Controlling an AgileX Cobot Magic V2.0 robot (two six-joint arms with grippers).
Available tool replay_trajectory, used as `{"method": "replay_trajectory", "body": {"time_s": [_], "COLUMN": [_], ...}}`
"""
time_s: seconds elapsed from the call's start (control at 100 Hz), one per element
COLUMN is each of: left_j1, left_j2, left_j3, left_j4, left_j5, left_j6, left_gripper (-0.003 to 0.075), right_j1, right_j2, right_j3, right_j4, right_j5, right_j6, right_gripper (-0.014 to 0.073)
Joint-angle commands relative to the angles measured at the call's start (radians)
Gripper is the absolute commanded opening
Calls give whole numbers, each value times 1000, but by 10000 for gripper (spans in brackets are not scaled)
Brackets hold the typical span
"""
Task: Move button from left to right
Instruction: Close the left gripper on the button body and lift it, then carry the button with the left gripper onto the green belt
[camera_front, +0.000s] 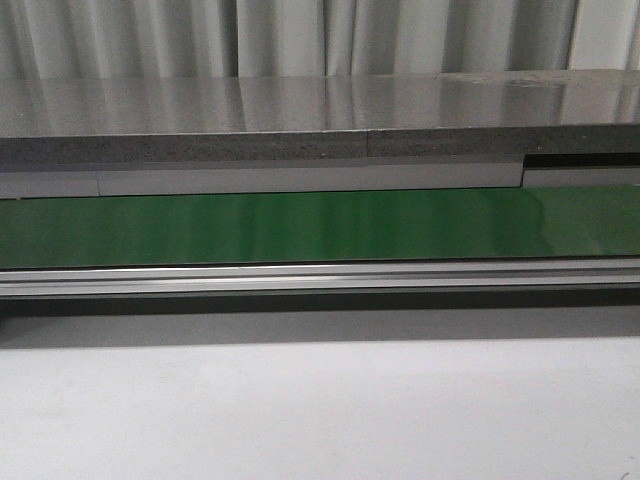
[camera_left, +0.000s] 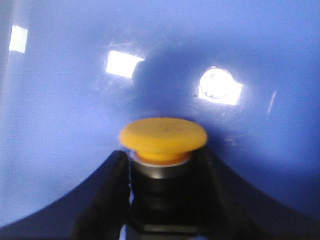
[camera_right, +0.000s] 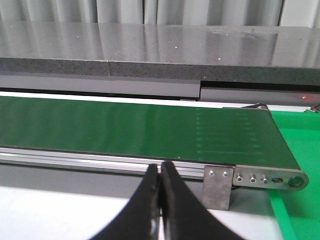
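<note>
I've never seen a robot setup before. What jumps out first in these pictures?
The yellow-orange button stands out most: it sits between the dark fingers of the left hand, against a glossy blue surface. Next comes the long green conveyor belt running across the front view. The right hand is closed and empty, facing that belt.

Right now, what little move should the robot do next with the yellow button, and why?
Probably finish closing the left fingers on the button. The left fingers are still closing on its black body, with blue all around it. The right fingers are shut and empty near the green belt, so carrying it right comes after.
</note>
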Motion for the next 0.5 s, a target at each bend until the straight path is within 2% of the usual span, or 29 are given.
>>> {"method": "replay_trajectory", "body": {"time_s": [0.0,0.14,0.49], "left_j1": [-1,-1,-7], "left_j2": [-50,-70,-253], "left_j3": [-23,-23,-23], "left_j4": [-3,1,-26], "left_j5": [-16,-11,-11], "left_j6": [-4,-4,-4], "left_gripper": [113,6,-9], "right_j1": [0,0,0], "right_j2": [-21,-21,-21], "right_j3": [-14,-14,-14], "right_j4": [-9,-9,-9], "right_j5": [-83,-83,-83], "right_j6": [0,0,0], "right_gripper": [-68,-68,-68]}}
